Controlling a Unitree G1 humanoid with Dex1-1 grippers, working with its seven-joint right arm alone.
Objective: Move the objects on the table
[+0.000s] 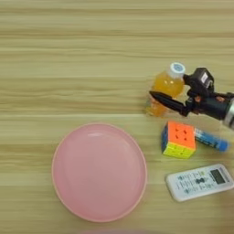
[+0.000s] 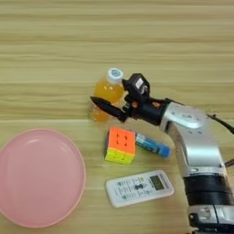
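The small orange juice bottle (image 1: 167,84) with a white cap stands at the right of the table (image 1: 68,68). My right gripper (image 1: 159,97) comes in from the right and grips the bottle between its fingers, partly covering it. Just below sits the orange-yellow-blue puzzle cube (image 1: 178,139), with the thin blue tube (image 1: 211,141) lying against its right side. The white remote control (image 1: 199,182) lies nearer the front edge. The large pink plate (image 1: 99,172) rests at the front left, well apart from the gripper.
My silver forearm (image 2: 196,146) runs from the bottom right up to the bottle, passing to the right of the tube and the remote. Bare wood stretches across the far and left parts of the table.
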